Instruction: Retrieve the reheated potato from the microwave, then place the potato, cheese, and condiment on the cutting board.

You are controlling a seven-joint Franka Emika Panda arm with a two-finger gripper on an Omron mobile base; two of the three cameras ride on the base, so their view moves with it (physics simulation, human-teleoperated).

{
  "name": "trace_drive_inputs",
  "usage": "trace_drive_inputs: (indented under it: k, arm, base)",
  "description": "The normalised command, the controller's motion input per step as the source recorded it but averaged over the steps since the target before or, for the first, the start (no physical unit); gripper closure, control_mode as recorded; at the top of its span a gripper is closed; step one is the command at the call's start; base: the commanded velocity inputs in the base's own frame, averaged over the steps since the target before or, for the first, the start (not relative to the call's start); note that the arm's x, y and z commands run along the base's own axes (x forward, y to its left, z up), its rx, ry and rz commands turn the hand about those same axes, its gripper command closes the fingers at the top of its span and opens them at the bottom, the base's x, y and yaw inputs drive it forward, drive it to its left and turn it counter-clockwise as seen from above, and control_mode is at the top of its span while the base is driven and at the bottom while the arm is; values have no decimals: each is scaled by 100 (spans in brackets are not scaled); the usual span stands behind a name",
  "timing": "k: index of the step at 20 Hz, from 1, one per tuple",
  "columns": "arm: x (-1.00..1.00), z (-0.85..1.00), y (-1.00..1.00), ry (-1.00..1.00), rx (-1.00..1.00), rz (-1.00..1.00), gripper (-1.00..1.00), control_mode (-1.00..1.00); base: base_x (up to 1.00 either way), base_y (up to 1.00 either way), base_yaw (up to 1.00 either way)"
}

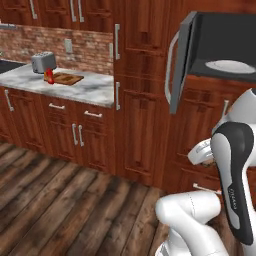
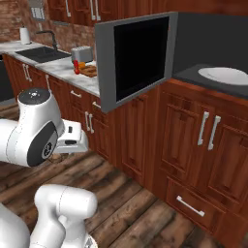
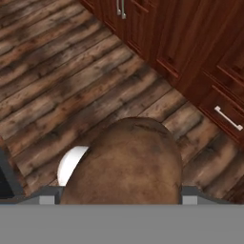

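Observation:
The mottled brown potato looms large in the hand view, wedged between my gripper's two fingers and hanging over the wooden floor. The gripper is shut on it. The hand sits low, in front of the cabinets beneath the microwave, whose black glass door stands swung open. Far to the left, on the marble counter, lies the cutting board with the red condiment bottle at its near corner. An orange bit by the bottle looks like the cheese.
A white plate rests inside the microwave. A silver toaster stands behind the board, and a sink lies further along the counter. The open microwave door juts out over my arm. Cabinet fronts and drawer handles are close by.

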Motion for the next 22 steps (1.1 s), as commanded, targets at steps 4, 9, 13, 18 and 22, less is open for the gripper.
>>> trace_drive_inputs:
  k: [4,9,13,18,22]
  arm:
    - [0,0,0,0,0,0,100,100]
    - [0,0,0,0,0,0,100,100]
    - [0,0,0,0,0,0,100,100]
    - [0,0,0,0,0,0,100,100]
    - [0,0,0,0,0,0,100,100]
  base:
    - [5,84,0]
    - [14,89,0]
    - [26,85,-2]
    - [50,67,-17]
    - [63,54,-26]
